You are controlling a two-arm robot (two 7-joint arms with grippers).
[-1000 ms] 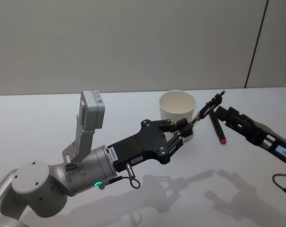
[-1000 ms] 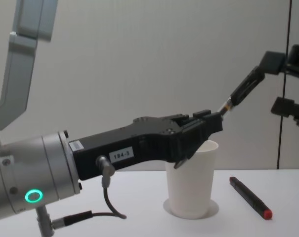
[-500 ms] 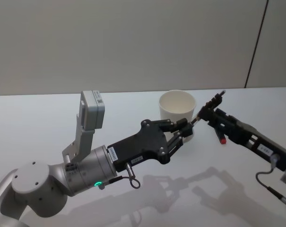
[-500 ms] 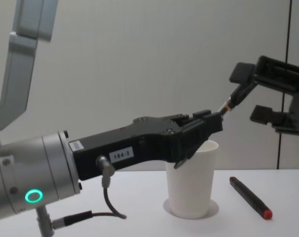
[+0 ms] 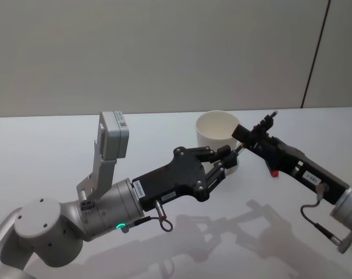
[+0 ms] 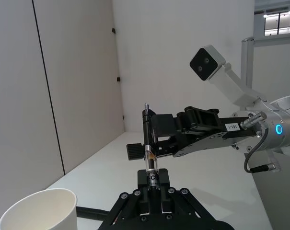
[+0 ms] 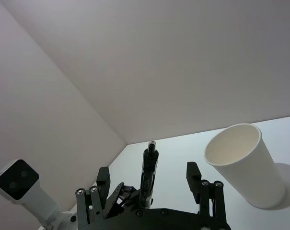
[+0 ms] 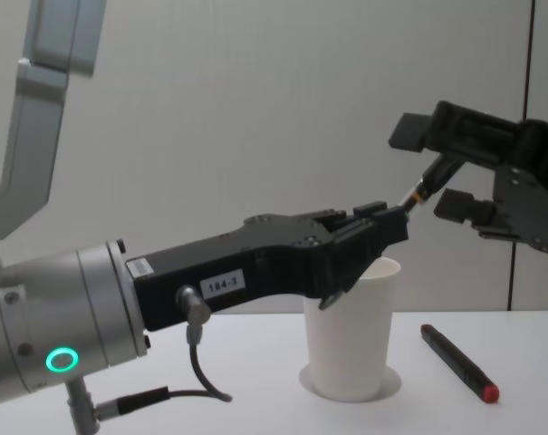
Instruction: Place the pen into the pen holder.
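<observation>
My left gripper (image 5: 233, 156) is shut on the lower end of a black pen (image 8: 419, 192), which slants up and to the right above the rim of the white paper cup pen holder (image 5: 218, 131). My right gripper (image 8: 434, 170) is open, one finger on each side of the pen's upper part, not touching it. The right wrist view shows the pen (image 7: 148, 168) standing between the spread fingers, with the pen holder (image 7: 244, 164) upright beside it. In the left wrist view the pen (image 6: 149, 159) rises from my left gripper (image 6: 152, 186) toward the right gripper (image 6: 147, 136).
A second pen, black with a red tip (image 8: 460, 363), lies on the white table (image 5: 59, 145) just right of the cup, partly under the right arm (image 5: 304, 168). A grey wall stands behind the table.
The right gripper has moved left toward the held pen and now straddles its upper end with open fingers. The left arm and pen have stayed still.
</observation>
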